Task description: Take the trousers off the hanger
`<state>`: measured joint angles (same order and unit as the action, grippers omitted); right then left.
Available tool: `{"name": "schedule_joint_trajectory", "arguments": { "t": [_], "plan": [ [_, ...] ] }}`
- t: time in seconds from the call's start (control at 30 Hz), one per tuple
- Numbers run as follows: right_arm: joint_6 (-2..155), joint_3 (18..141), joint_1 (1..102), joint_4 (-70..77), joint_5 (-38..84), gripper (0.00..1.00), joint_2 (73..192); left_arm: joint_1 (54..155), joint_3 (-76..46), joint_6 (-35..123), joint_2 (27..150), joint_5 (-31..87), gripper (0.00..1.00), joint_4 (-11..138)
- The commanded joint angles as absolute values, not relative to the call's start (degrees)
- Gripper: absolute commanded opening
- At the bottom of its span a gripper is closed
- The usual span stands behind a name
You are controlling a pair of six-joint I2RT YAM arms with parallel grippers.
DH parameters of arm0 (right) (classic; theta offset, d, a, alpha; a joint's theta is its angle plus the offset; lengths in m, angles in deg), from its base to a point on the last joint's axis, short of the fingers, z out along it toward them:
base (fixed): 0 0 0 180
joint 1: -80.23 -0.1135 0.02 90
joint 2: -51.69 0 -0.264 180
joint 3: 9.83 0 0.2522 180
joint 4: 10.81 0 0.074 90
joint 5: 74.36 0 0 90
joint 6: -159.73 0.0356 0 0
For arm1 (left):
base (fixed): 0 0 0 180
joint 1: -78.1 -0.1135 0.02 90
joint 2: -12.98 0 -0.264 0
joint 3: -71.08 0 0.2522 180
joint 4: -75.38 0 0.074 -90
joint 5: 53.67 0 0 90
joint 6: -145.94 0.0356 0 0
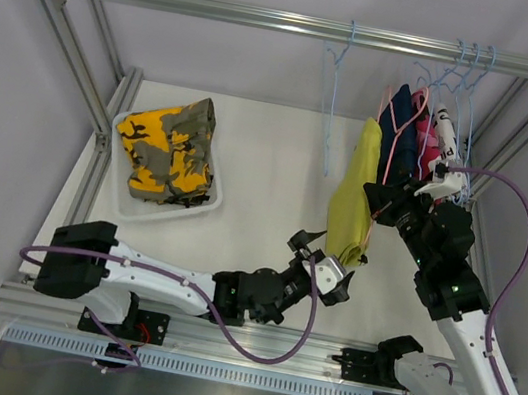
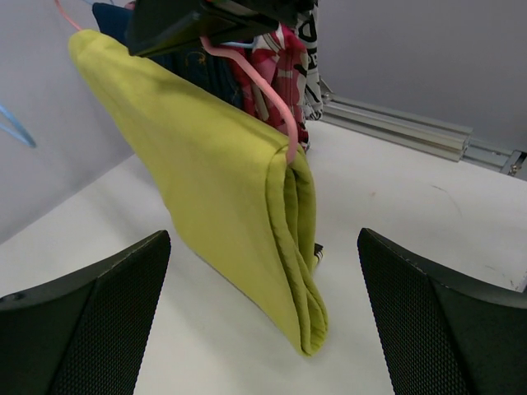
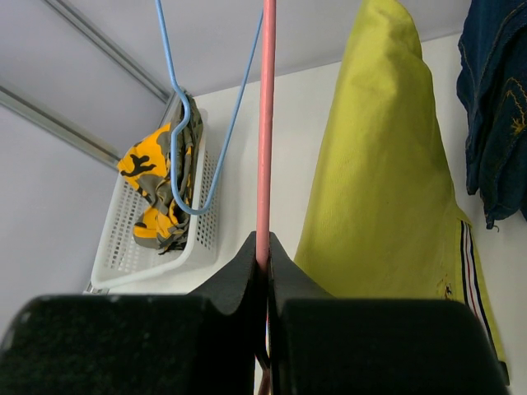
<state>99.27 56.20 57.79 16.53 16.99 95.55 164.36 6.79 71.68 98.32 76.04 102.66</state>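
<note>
Plain yellow cloth trousers (image 2: pixel 222 189) hung steeply, straight ahead of released left fingers (image 2: pixel 90 329); right fingers (image 3: pixel 230 284) clenched pink wire hanger (image 3: pixel 266 123).

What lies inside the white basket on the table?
Only the camouflage trousers lie in the white basket. The cloth covers most of its floor, so anything under them cannot be seen.

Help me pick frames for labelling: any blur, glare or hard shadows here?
Top external: even light, no glare, only faint shadows on the table. Left wrist: yellow trousers sharp, left fingers loom large at the corners. Right wrist: right fingers dark, featureless; pink hanger clear.
</note>
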Motion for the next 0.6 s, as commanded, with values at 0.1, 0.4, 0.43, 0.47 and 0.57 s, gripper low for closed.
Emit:
{"name": "schedule_joint_trajectory", "arguments": {
  "t": [0.1, 0.4, 0.43, 0.47, 0.57],
  "plan": [
    [99.18, 56.66, 57.55, 9.37, 16.87, 0.0, 93.62, 164.15, 2.04, 72.81, 102.44, 75.44, 1.0, 106.62],
    [98.56, 56.31, 57.47, 9.89, 17.23, 0.0, 92.74, 160.64, 1.06, 71.76, 103.68, 75.09, 0.99, 105.48],
    [98.48, 56.31, 57.55, 9.89, 17.14, 0.0, 92.65, 160.28, 1.15, 71.67, 103.68, 75.09, 0.99, 105.39],
    [98.47, 56.22, 57.55, 9.89, 17.22, 0.0, 92.65, 160.02, 1.33, 71.32, 103.68, 75.01, 0.99, 105.39],
    [98.47, 56.05, 57.55, 9.72, 17.49, 0.0, 92.65, 158.87, 1.77, 70.18, 103.5, 74.92, 0.99, 104.78]
  ]
}}
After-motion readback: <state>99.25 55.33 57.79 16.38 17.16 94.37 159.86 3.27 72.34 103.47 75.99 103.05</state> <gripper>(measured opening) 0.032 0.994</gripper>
